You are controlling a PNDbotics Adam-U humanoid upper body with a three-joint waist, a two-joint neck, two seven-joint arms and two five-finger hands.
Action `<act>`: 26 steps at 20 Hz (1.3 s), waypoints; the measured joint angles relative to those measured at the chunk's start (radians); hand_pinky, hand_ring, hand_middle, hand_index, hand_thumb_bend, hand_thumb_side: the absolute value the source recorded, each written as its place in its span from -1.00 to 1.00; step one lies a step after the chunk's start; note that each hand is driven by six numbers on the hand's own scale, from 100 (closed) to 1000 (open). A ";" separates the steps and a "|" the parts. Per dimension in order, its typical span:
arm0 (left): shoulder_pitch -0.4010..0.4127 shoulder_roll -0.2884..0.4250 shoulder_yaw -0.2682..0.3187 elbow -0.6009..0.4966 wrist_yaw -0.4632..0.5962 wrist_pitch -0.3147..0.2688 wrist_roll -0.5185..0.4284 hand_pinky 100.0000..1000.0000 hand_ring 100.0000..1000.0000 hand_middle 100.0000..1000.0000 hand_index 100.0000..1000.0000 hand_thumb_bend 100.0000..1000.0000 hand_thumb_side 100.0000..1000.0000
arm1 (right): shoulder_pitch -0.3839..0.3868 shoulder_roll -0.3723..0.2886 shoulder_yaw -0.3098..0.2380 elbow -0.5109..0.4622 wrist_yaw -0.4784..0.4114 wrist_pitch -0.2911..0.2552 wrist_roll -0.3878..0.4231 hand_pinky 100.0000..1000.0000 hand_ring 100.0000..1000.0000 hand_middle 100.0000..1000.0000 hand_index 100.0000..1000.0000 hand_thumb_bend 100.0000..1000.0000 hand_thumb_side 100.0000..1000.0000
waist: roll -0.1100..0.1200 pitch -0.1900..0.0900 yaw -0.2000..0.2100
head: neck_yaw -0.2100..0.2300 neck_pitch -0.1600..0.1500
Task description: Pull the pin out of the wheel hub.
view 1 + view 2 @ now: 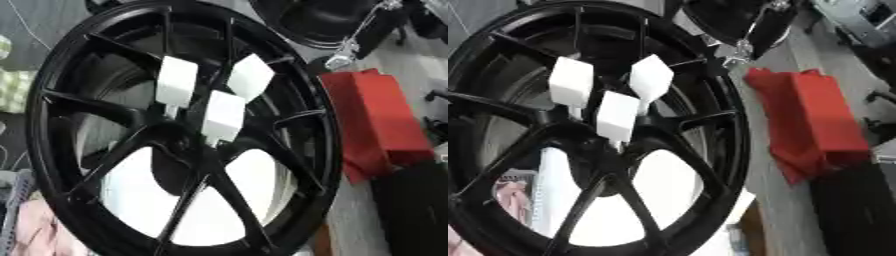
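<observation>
My right hand shows in both eye views, open and empty; my left hand does not, so I cannot tell whether it is open, curled or holding anything. What fills my sight is the wheel hub (175, 135), a large glossy black alloy wheel standing tilted, its face turned toward me, with thin spokes running from the centre out to the rim. Near that centre, a little above the middle, three white block-shaped pins are set into the hub, each with a narrow stem going down into the dark metal: the left pin (176, 82), the upper right pin (251, 76) leaning to the right, and the lower pin (224, 114) closest to the centre and just beside the other two. All three sit in the wheel. Through the gaps between the lower spokes I see a white surface (254, 175) behind the wheel. To the right of the wheel, near its rim but apart from it, a red bag (815, 120) lies on the grey worktop (789, 215), and a dark shape (411, 210) lies at the near right edge below it. Beyond the top of the wheel stands another black round object (324, 20) with a thin cable and my right gripper (343, 55) hanging near it. At the near left corner some pink cloth (39, 230) shows below the rim.
</observation>
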 measured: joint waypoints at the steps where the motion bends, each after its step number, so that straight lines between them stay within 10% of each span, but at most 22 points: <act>1: 0.000 0.000 0.000 0.000 0.000 0.000 0.000 0.79 -0.13 0.07 0.47 -1.00 0.45 | -0.001 0.002 0.003 0.002 0.000 0.003 0.003 0.66 0.61 0.41 0.63 -0.01 -0.92 | 0.000 0.000 0.000 | 0.000 0.000; 26: -0.008 0.000 0.000 0.000 0.000 0.003 -0.003 0.79 -0.14 0.07 0.47 -1.00 0.46 | -0.026 0.043 0.049 0.014 -0.121 0.116 0.116 0.73 0.60 0.36 0.64 0.04 -0.97 | -0.006 0.006 0.009 | -0.015 0.000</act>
